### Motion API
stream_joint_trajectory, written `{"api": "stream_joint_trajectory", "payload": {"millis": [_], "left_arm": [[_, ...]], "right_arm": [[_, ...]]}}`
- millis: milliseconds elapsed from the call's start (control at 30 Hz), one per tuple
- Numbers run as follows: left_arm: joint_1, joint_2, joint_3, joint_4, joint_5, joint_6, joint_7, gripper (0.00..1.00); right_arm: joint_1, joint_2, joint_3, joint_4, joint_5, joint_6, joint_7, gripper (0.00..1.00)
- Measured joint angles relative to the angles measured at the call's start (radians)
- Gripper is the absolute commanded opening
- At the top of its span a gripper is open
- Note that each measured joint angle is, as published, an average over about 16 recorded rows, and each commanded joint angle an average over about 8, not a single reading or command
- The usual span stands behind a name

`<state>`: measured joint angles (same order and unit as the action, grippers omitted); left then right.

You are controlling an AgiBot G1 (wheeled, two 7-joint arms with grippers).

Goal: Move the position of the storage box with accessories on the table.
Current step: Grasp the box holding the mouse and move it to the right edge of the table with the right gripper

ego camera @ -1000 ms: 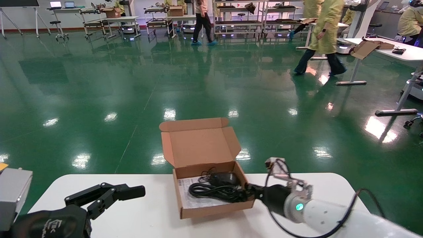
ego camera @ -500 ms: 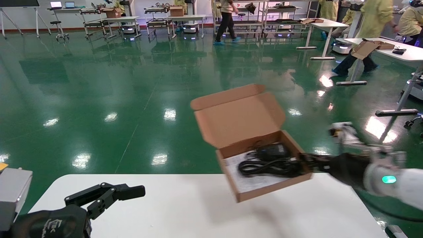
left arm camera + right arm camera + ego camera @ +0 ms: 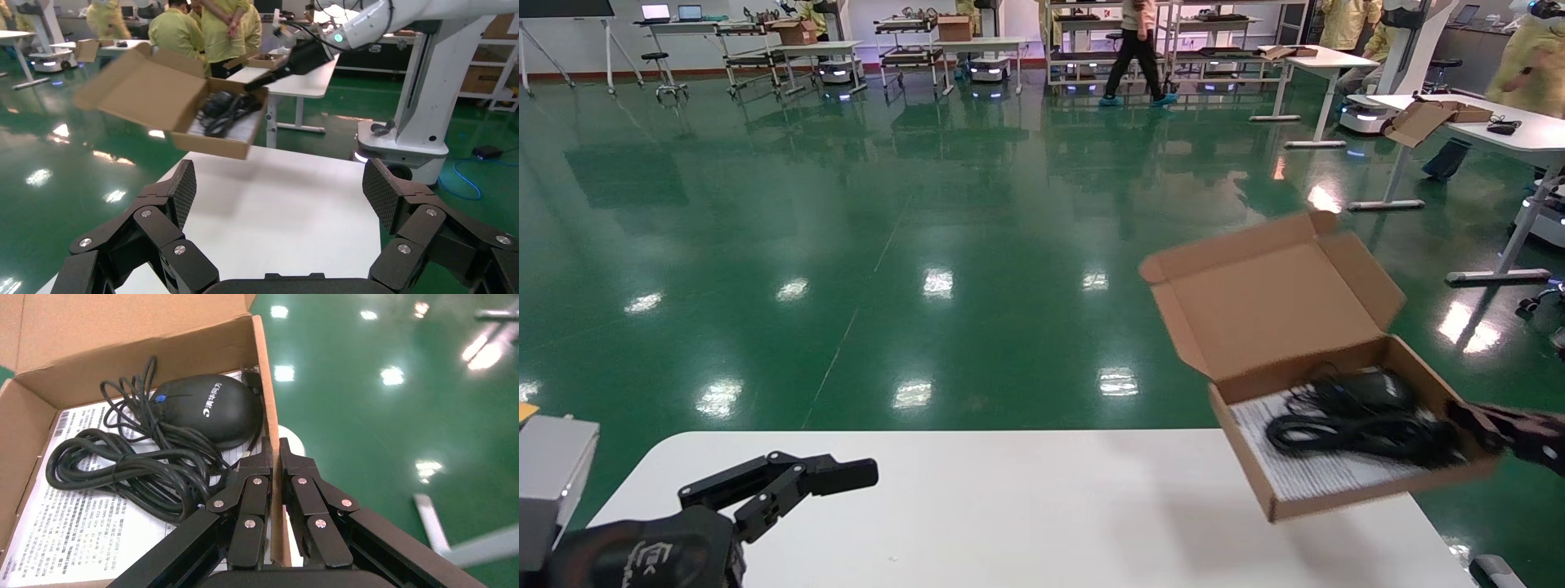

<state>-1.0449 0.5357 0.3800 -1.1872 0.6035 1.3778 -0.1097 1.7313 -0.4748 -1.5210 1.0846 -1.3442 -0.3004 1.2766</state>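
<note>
The storage box (image 3: 1336, 425) is held in the air by the right tool (image 3: 275, 454), whose fingers are pressed together on the box's side wall, one finger inside and one outside. The box is lifted above the right end of the counter (image 3: 1009, 506), its lid standing open on the side away from the tool. Just beside the inner finger, a black mouse (image 3: 208, 408) and a coiled cable (image 3: 134, 471) are seen lying on a printed sheet (image 3: 67, 520). The left tool (image 3: 281, 202) is kept high over the counter's left end, its fingers spread wide apart.
</note>
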Motion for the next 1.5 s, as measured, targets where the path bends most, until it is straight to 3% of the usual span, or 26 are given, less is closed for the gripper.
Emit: {"api": "stream_joint_trajectory", "payload": {"millis": [267, 633, 1433, 1500], "left_arm": [[0.0, 0.0, 0.0, 0.0, 0.0, 0.0, 0.0, 1.0], [0.0, 0.0, 0.0, 0.0, 0.0, 0.0, 0.0, 1.0], [0.0, 0.0, 0.0, 0.0, 0.0, 0.0, 0.0, 1.0], [0.0, 0.0, 0.0, 0.0, 0.0, 0.0, 0.0, 1.0]], "right_arm": [[-0.09, 0.031, -0.034, -0.013, -0.007, 0.077, 0.01, 0.0], [-0.201, -0.035, -0.058, -0.091, -0.002, 0.164, -0.012, 0.0], [-0.296, -0.11, -0.023, -0.226, 0.022, 0.184, -0.129, 0.0], [-0.303, -0.119, -0.016, -0.237, 0.027, 0.187, -0.138, 0.08]]}}
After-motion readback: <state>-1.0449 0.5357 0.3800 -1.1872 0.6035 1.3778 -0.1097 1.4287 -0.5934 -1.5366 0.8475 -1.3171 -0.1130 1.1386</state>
